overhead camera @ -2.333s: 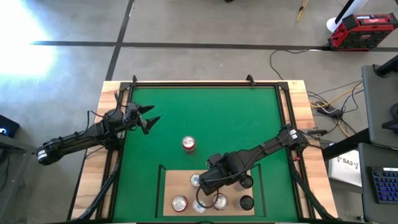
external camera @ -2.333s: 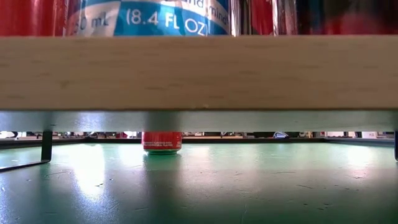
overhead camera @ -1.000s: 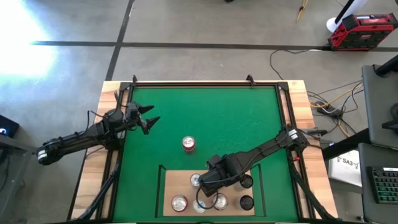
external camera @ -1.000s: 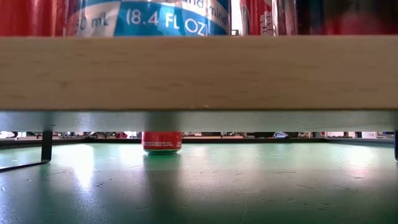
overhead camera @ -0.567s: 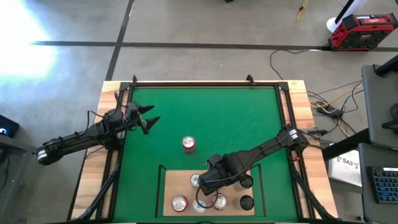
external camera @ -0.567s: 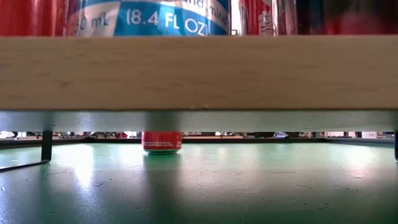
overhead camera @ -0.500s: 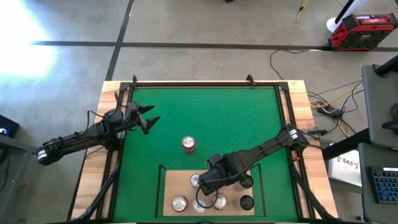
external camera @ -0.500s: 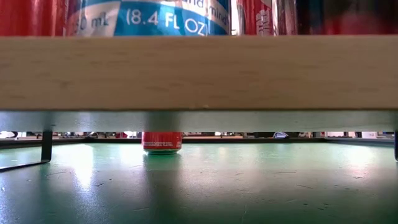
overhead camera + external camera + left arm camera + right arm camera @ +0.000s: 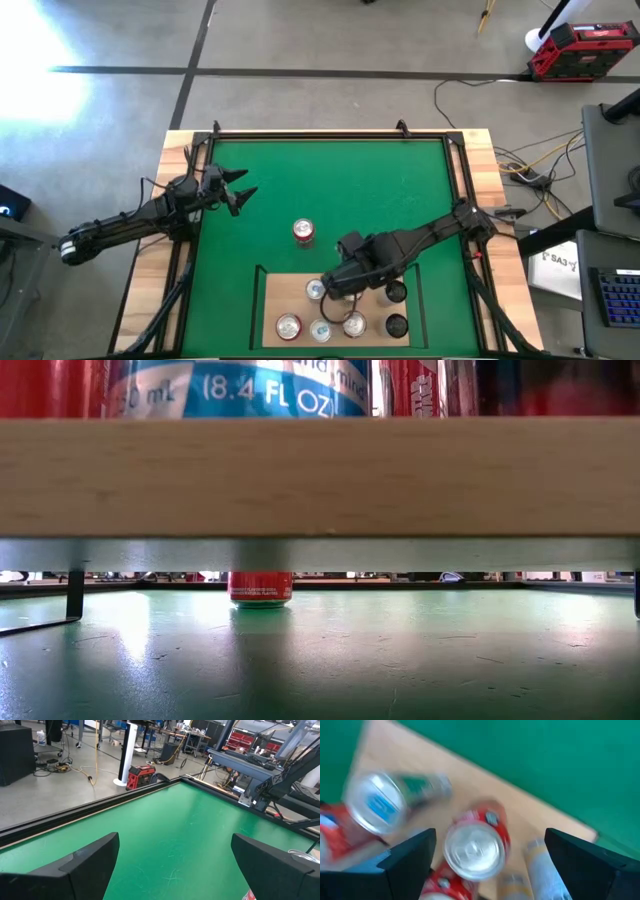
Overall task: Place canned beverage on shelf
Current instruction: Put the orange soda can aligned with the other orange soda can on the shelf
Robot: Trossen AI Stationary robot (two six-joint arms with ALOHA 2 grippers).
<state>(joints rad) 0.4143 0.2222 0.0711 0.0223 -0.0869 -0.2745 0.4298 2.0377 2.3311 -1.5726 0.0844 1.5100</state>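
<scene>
Green mat (image 9: pixel 350 190) carries the shelf (image 9: pixel 275 300) at its near edge, several cans on it. Right gripper (image 9: pixel 485 857), fingers spread and empty, hangs over the shelf's cans. One red can (image 9: pixel 303 232) stands beyond the shelf. Left gripper (image 9: pixel 240 194) waits, fingers apart, far left of the shelf.

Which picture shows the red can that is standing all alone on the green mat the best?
The high view: the upright red can with a silver top shows whole, alone on the green mat. The low view shows only its lower part under the pale wood shelf board. The left wrist view catches its rim; the right wrist view misses it.
</scene>
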